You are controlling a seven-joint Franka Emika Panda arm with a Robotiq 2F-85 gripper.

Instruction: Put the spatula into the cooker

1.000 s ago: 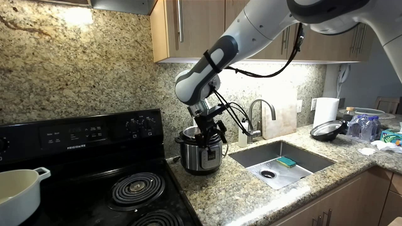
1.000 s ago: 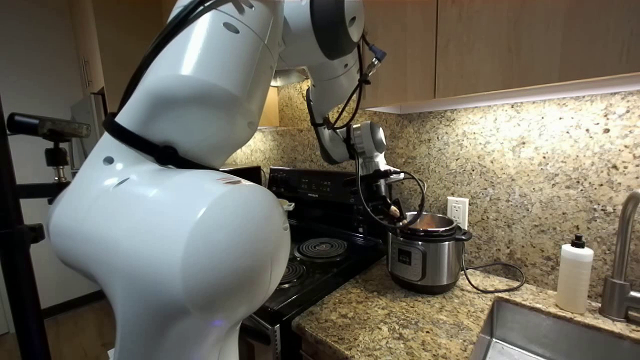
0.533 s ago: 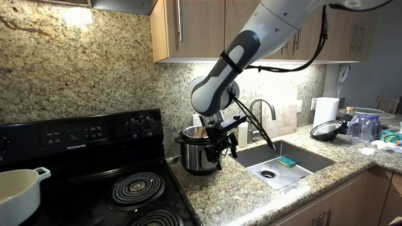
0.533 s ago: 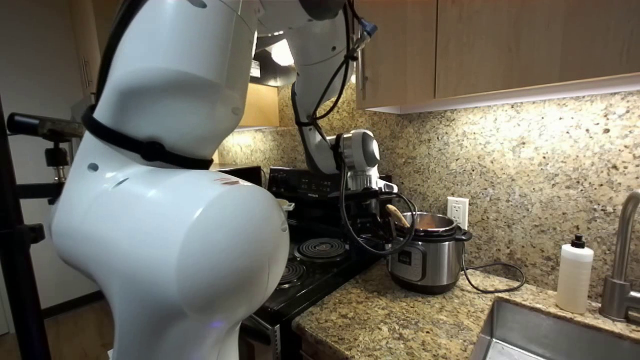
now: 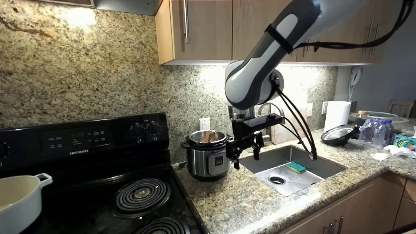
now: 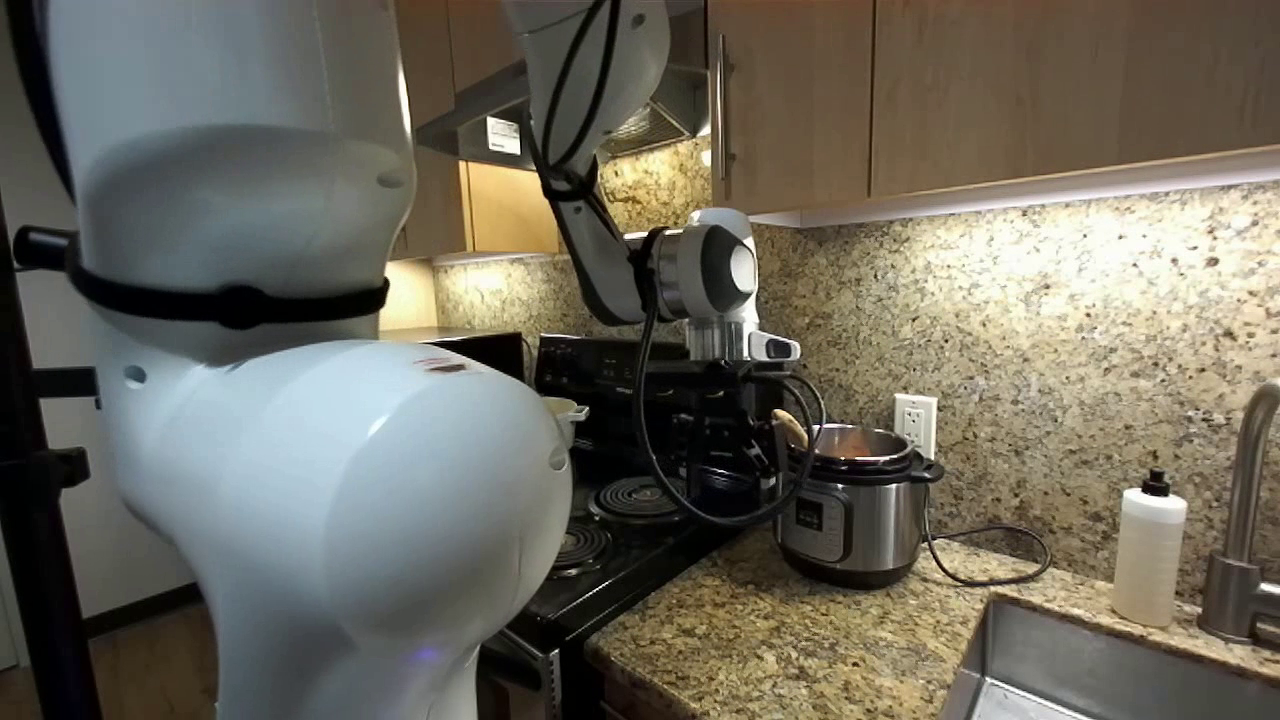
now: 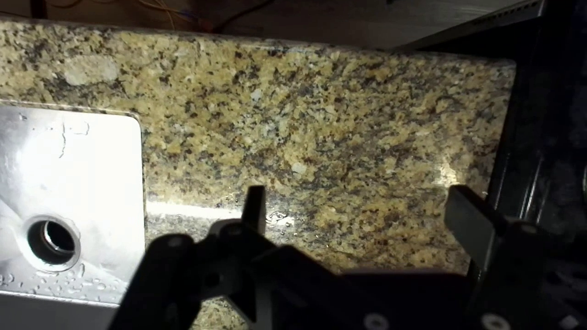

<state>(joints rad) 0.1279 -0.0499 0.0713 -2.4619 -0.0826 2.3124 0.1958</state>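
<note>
Spatula (image 6: 789, 427), wooden, light brown, one piece, assigned to the cooker (image 6: 885, 525). Nearest: bench (image 7: 321, 137), speckled granite, its front edge passing the sink (image 7: 101, 169) and ending at a corner beside the stove (image 5: 84, 201). Next: fingers (image 7: 470, 227), black, one pair, poised over the bench between sink and stove, just forward of the cooker; wide apart, granite showing between them, nothing gripped. Beside them: black cable (image 5: 314, 152), hanging in a loop. Farther: the cooker, stainless steel with black base and rim, upright near the back edge, towards the stove-side corner. Spatula housed there, visible in both exterior views, tilted, a rounded end rising past the rim; lower end hidden inside, contact with the rim uncertain. Farthest, above the back edge: power outlet (image 6: 915, 422), white. Step in hand, by judgement: placement looks done, leaving only the retreat. Handling: draw off towards the front edge and upward, smoothly; keep the fingers apart until well away from the cooker; carry the black cable wide of the projecting wood, lest it hook that end and flip the piece out; give the cooker no bump.
</note>
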